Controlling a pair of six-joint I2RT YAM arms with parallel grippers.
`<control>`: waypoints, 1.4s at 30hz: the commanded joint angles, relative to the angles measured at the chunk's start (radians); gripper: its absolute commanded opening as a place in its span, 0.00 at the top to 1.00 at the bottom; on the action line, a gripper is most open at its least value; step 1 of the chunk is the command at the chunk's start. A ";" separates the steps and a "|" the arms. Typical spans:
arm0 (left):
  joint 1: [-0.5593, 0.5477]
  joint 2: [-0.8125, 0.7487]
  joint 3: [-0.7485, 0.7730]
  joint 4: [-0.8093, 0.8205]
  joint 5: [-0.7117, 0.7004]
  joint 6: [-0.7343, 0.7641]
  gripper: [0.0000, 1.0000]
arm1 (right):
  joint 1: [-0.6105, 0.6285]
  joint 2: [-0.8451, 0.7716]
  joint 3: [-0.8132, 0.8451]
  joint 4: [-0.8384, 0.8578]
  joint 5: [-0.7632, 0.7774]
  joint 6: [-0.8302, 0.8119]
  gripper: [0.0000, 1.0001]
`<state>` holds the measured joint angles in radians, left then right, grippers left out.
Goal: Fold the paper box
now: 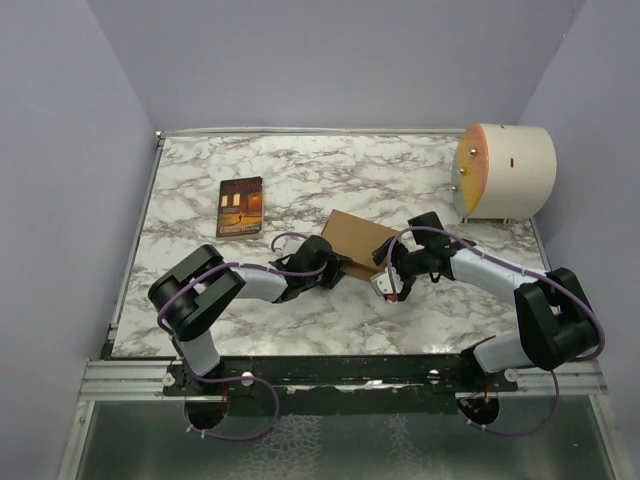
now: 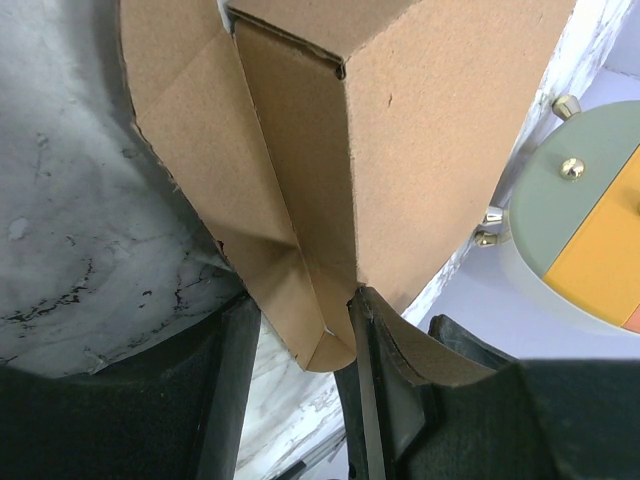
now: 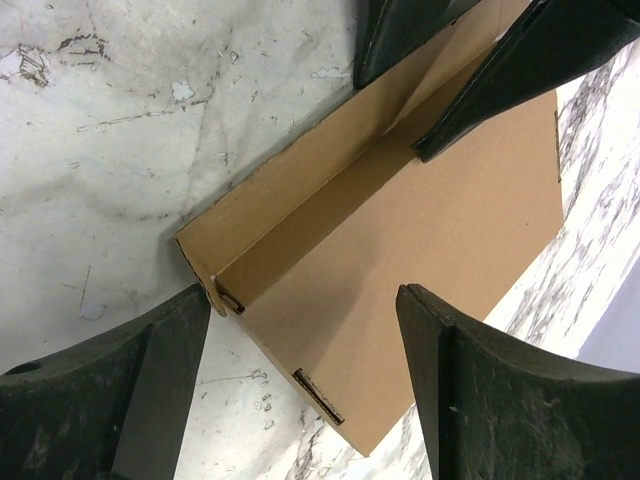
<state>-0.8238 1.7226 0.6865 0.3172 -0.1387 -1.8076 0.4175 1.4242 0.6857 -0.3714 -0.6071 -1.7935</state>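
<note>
The paper box [image 1: 355, 235] is brown corrugated cardboard lying on the marble table, partly folded, with one long side wall standing. My left gripper [image 1: 338, 266] is at its near left edge. In the left wrist view the gripper [image 2: 303, 312] is partly closed around a folded wall of the box [image 2: 440, 130]. The rounded tab touches the right finger, and marble shows beside the left finger. My right gripper [image 1: 388, 272] hovers open over the box's near right corner. In the right wrist view the box panel [image 3: 430, 230] lies between its spread fingers [image 3: 310, 395]. The left gripper's fingers [image 3: 400, 30] straddle the raised wall.
A dark book [image 1: 240, 206] with an orange cover picture lies at the back left. A large cream cylinder [image 1: 505, 172] stands at the back right, close to the box, and shows again as the cylinder [image 2: 580, 230] in the left wrist view. Walls enclose the table [image 1: 200, 330].
</note>
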 commanded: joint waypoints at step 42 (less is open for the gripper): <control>0.014 0.074 -0.042 -0.164 0.006 0.039 0.51 | -0.005 0.023 0.017 0.089 -0.066 0.070 0.24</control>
<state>-0.8135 1.7271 0.6865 0.3271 -0.1219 -1.8038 0.4168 1.4384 0.6930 -0.3389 -0.6186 -1.7386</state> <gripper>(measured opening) 0.489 0.757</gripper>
